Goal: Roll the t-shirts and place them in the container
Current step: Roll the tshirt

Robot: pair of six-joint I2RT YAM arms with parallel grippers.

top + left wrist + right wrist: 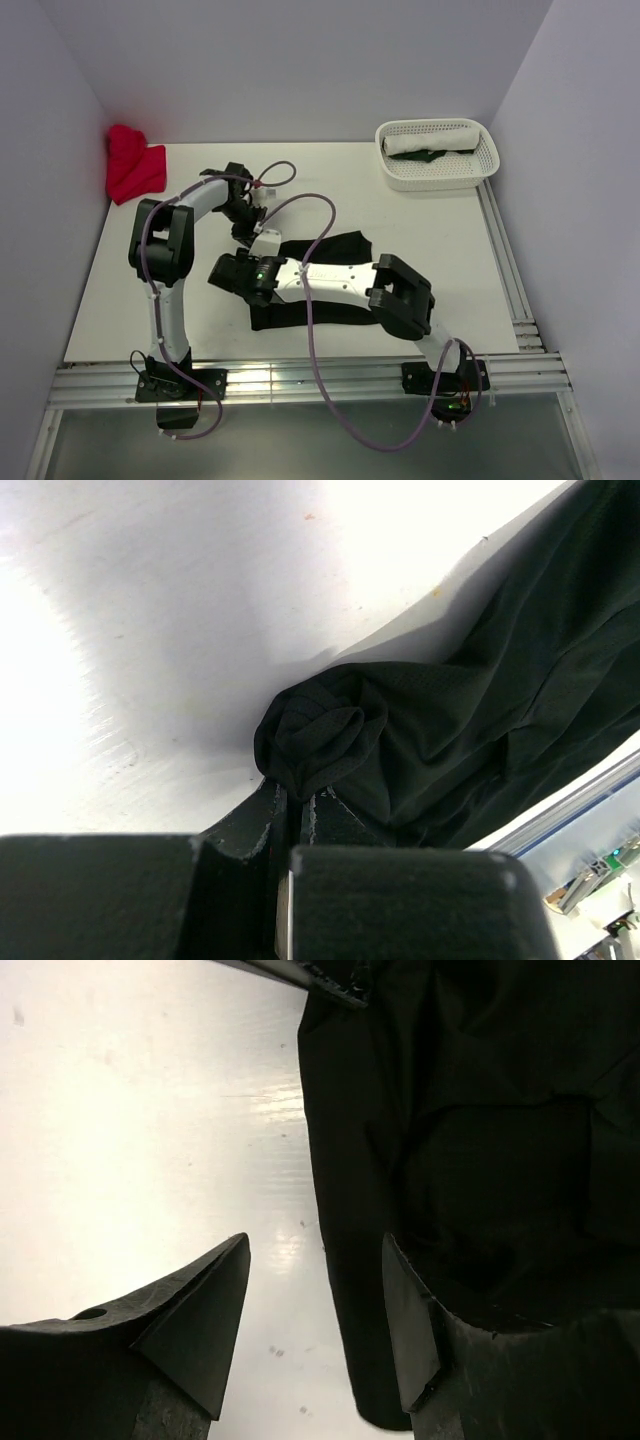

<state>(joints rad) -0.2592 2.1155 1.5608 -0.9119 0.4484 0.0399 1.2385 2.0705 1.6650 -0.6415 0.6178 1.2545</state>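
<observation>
A black t-shirt (335,247) lies flattened across the middle of the table, partly under my right arm. My left gripper (258,234) sits at its far left corner. In the left wrist view that gripper (295,790) is shut on a bunched, curled end of the black t-shirt (320,735). My right gripper (223,272) reaches left along the near side and stands open. Seen from the right wrist, the gripper (315,1245) straddles the edge of the black t-shirt (480,1160), its right finger over the cloth. A red t-shirt (133,165) is heaped at the far left.
A white perforated basket (482,165) at the far right holds a rolled white t-shirt (430,140) and a dark green one (425,157). Aluminium rails run along the near edge (300,380) and the right side (508,270). Walls close in the left, back and right.
</observation>
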